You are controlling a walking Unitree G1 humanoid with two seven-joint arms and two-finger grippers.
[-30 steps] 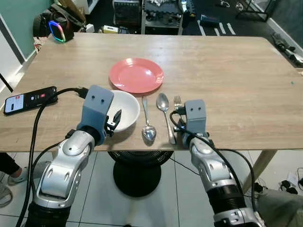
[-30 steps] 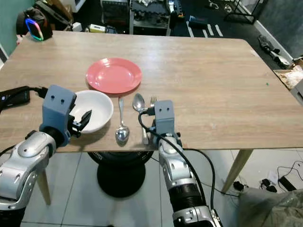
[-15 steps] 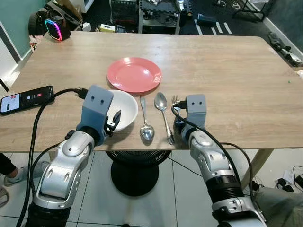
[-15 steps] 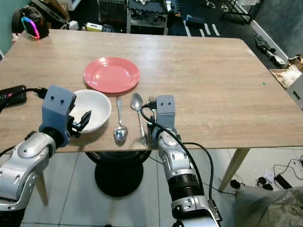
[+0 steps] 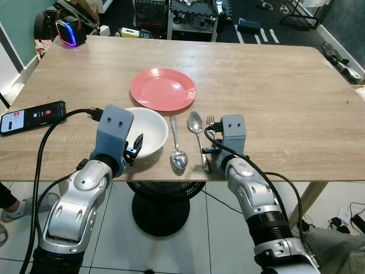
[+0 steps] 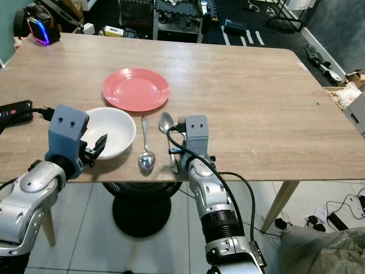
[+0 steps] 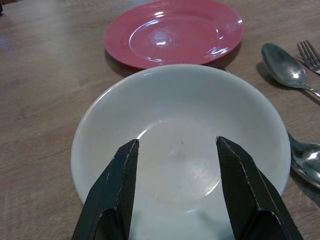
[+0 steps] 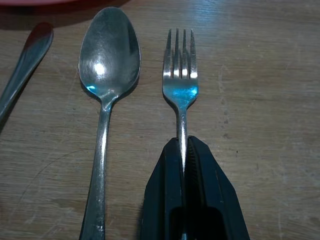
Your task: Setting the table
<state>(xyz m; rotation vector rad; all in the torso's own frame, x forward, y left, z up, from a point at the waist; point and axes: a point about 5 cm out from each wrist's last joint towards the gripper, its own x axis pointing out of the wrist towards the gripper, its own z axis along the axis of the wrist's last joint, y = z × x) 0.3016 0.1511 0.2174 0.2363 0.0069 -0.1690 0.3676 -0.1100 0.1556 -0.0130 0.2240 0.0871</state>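
While right gripper [image 8: 183, 150] jaws clamp fork [image 8: 180, 75] handle, arm has shifted slightly forward, away from desk [image 5: 285, 85] edge over last second; fork flat on desk, tines ahead of jaws, not yet lifted. Spoon [image 8: 107, 65] just beside. Left gripper [image 7: 175, 165] unmoved, jaws spread over white bowl [image 7: 175, 105]; red plate [image 7: 175, 32] beyond.

My rig's two brushed-silver jointed arms carry blue-grey boxy wrist housings, each marked by two small dark dots. A black cable loops from each housing, and ribbed black collars ring the forearms. The left gripper [image 7: 172, 192] has two long black fingers with a textured, tapering surface; the right gripper [image 8: 183, 165] has the same smooth black wedge-shaped fingers.
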